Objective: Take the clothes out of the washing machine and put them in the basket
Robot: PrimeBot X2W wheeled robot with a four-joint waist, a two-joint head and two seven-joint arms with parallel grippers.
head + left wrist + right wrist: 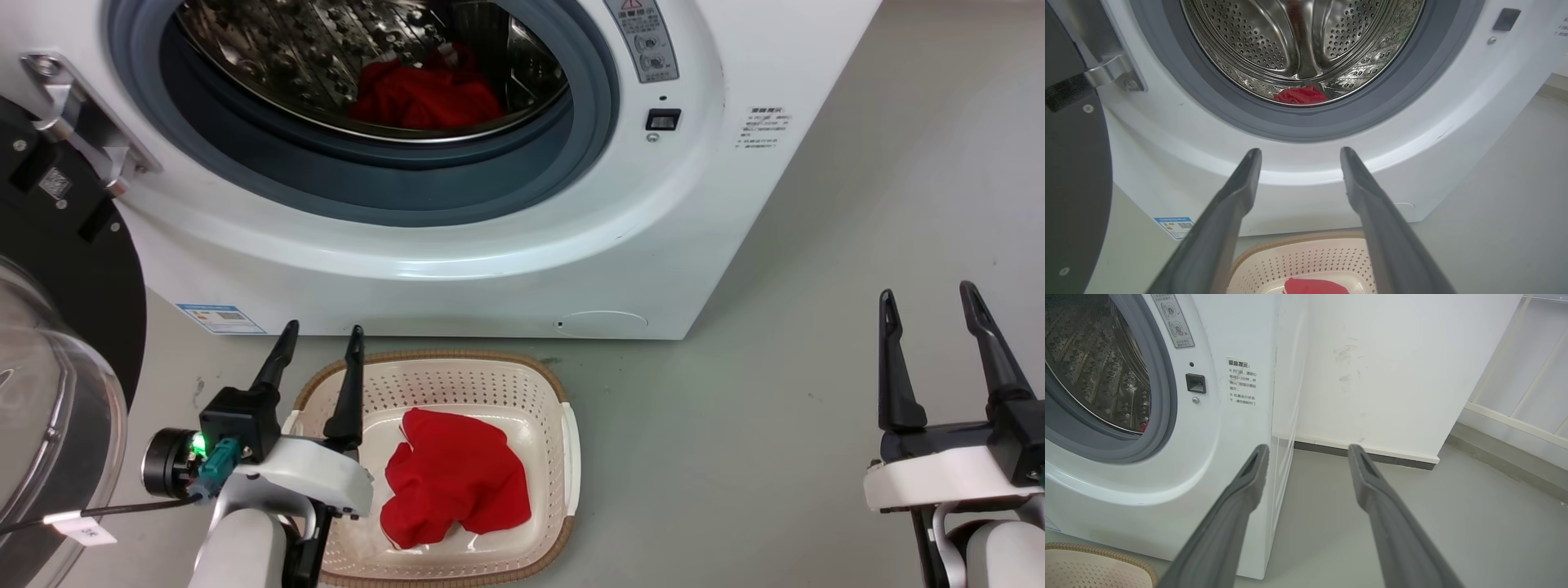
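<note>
The white washing machine (457, 269) stands with its door swung open to the left. A red garment (424, 94) lies at the bottom of its steel drum, also seen as a red garment (1300, 95) low in the drum. On the floor in front sits the cream basket (490, 384) holding another red garment (457, 478). My left gripper (322, 335) is open and empty above the basket's left rim, fingers pointing at the machine. My right gripper (927, 291) is open and empty over bare floor, right of the machine. The basket's corner (1094, 567) shows at lower left.
The open glass door (57, 392) with its black rim and metal hinge (82, 122) stands at the left. Grey floor (816, 343) spreads right of the machine. A white wall (1392, 375) and dark skirting lie beyond the machine's side.
</note>
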